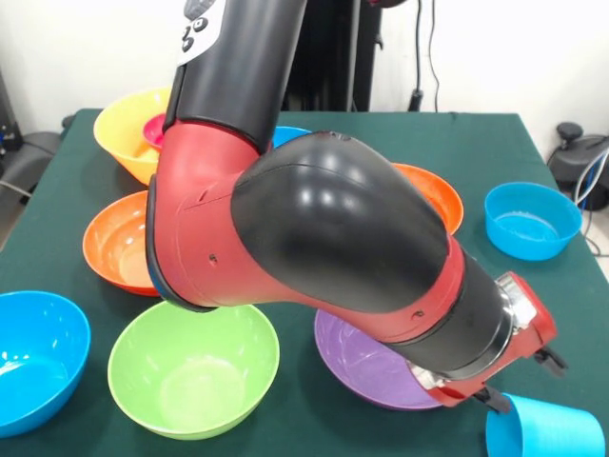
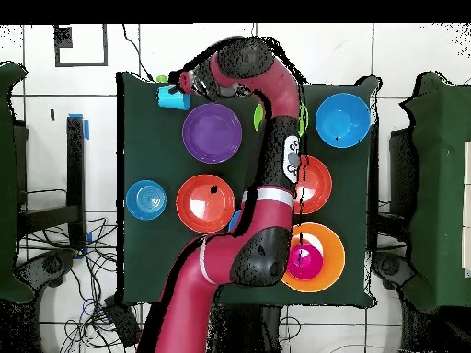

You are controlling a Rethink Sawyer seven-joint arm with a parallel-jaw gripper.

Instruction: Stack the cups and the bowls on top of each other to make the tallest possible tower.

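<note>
The light-blue tumbler lies tilted on its side at the table's near right corner. My gripper is right at its rim, open and not holding it. From overhead the tumbler sits at the gripper. The yellow-orange bowl holds the small magenta bowl. Two red-orange bowls, the lime green bowl, the purple bowl and two blue bowls stand apart. The pale-blue bowl peeks out behind the arm.
My arm stretches low across the middle of the table and hides much of it. In the overhead view it covers most of the lime green bowl. The green table ends just beside the tumbler.
</note>
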